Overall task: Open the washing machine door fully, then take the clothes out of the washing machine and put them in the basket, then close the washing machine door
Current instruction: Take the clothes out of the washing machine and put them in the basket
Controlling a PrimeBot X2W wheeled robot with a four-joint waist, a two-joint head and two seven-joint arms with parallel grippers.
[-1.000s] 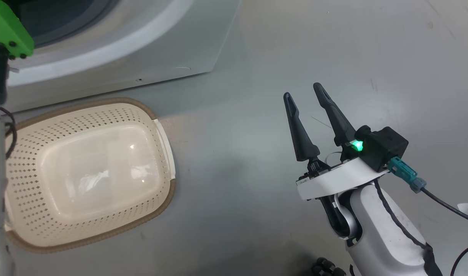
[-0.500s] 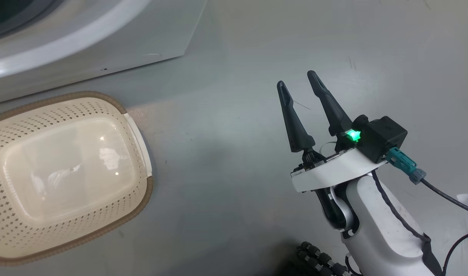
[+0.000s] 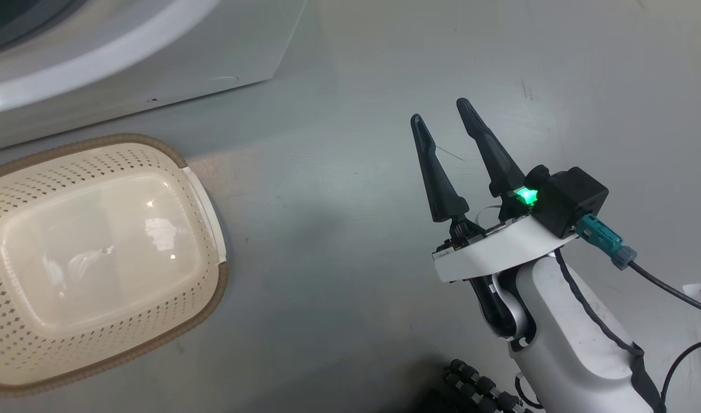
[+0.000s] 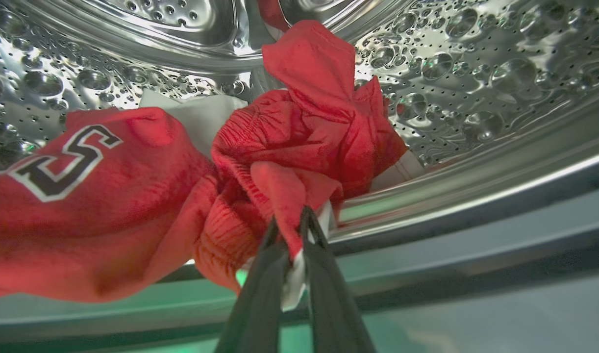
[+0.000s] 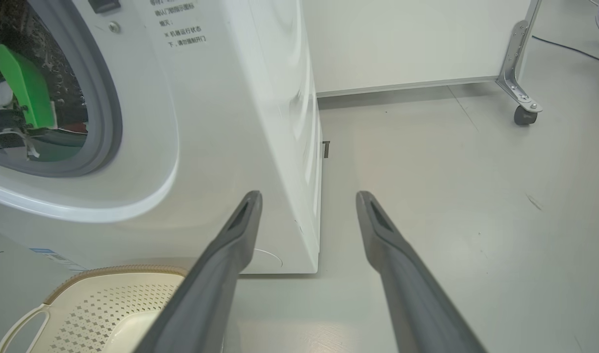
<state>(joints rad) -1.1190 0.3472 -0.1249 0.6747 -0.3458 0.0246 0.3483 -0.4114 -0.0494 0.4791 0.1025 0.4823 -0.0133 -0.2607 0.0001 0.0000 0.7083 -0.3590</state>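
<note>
Left wrist view: my left pincer is pinched tight on a fold of the clothes, with red fabric and a strip of white trim squeezed between the two dark fingers. The gripped bundle bunches up just beyond my fingertips. Beside it, to that view's left, lies a red jersey with a dark, white-edged character, and a patch of white cloth shows between the two. All of it lies inside the perforated steel drum, at the drum's front lip, with a grey band of the machine's opening below. In the head view my right pincer has its fingers spread apart, holding nothing, and hangs over the grey floor with a green light glowing at its base. The basket sits on the floor well off to my left, close to the foot of the washing machine, its glossy bottom catching reflections. In the right wrist view the same spread fingers point toward the machine's white front corner. The grey rubber gasket rings the opening, and a green part of my left arm reaches into it. A castor on a metal leg stands far off by the wall.
</note>
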